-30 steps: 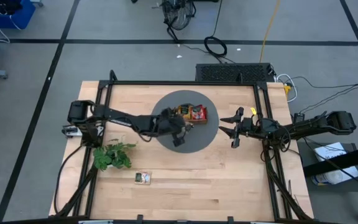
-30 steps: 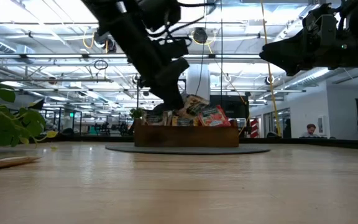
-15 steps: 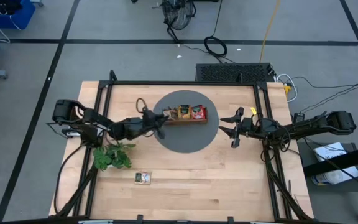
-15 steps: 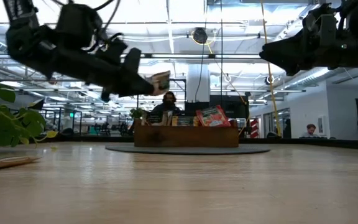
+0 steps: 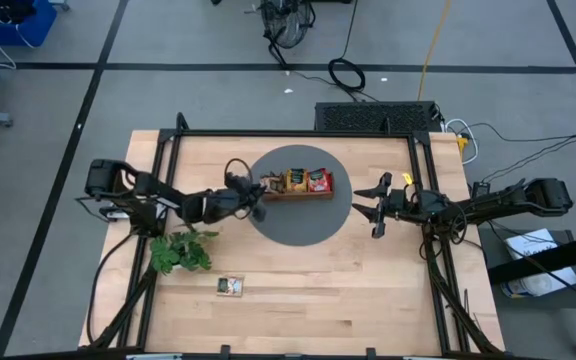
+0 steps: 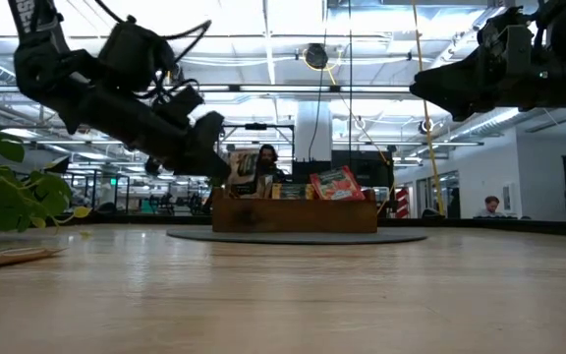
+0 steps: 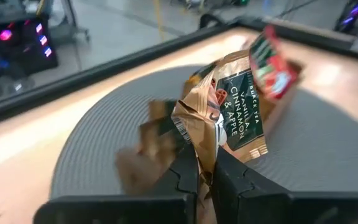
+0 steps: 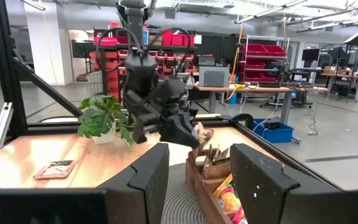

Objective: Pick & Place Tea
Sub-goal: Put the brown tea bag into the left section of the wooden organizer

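Observation:
My left gripper (image 5: 256, 205) is shut on a copper tea sachet with a dark green label (image 7: 236, 102), above the left rim of the round grey mat (image 5: 298, 225). The sachet also shows in the low view (image 6: 244, 169). The brown wooden tray (image 5: 299, 184) stands on the far part of the mat, with red and orange-yellow sachets (image 6: 337, 184) standing in it. Another sachet (image 5: 230, 286) lies flat on the table near the front. My right gripper (image 5: 370, 208) is open and empty, held above the table right of the mat. My left gripper pinches the sachet between its two fingers at a crumpled edge (image 7: 196, 144). The fingers (image 7: 185, 177) come from the table's left, slanting a little down. The sachet stands up past the fingertips, lifted clear of the mat and the tray.
A green leafy plant stands in a white pot on the table near my left arm. Black frame rails (image 5: 158, 190) run along the table's sides. Bare wood (image 5: 348, 290) lies in front of the mat.
My left gripper has drawn back from the tray toward the table's left edge, lifting the sachet out and clear. It swung from pointing down at the tray to nearly level, then sank a little. My right gripper has kept still.

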Motion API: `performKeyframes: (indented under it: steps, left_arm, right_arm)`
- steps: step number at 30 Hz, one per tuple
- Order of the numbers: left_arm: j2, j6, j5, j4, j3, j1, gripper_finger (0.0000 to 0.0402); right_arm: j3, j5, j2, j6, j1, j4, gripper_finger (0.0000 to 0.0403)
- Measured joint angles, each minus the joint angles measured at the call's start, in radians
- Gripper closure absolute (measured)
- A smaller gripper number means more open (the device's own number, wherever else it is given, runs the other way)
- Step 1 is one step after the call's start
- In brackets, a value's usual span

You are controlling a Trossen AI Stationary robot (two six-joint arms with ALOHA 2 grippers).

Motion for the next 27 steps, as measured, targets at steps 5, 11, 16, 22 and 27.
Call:
performKeyframes:
  steps: [5, 11, 16, 22, 27]
  left_arm:
    - [0.0, -0.029, -0.006, -0.166, 0.06, 0.026, 0.0384]
    - [0.001, 0.145, -0.046, -0.319, 0.171, 0.018, 0.0384]
    - [0.001, 0.231, -0.056, -0.723, 0.35, 0.011, 0.0384]
    - [0.001, 0.283, -0.107, -1.06, 0.496, -0.007, 0.0384]
    - [0.001, 0.333, -0.119, -1.105, 0.521, -0.012, 0.0384]
  right_arm:
    - [0.0, 0.0, 0.0, 0.0, 0.0, 0.0, 0.0248]
    - [0.0, 0.0, 0.0, 0.0, 0.0, 0.0, 0.0248]
    - [0.0, 0.0, 0.0, 0.0, 0.0, 0.0, 0.0248]
    - [0.0, 0.0, 0.0, 0.0, 0.0, 0.0, 0.0248]
    - [0.0, 0.0, 0.0, 0.0, 0.0, -0.001, 0.0248]
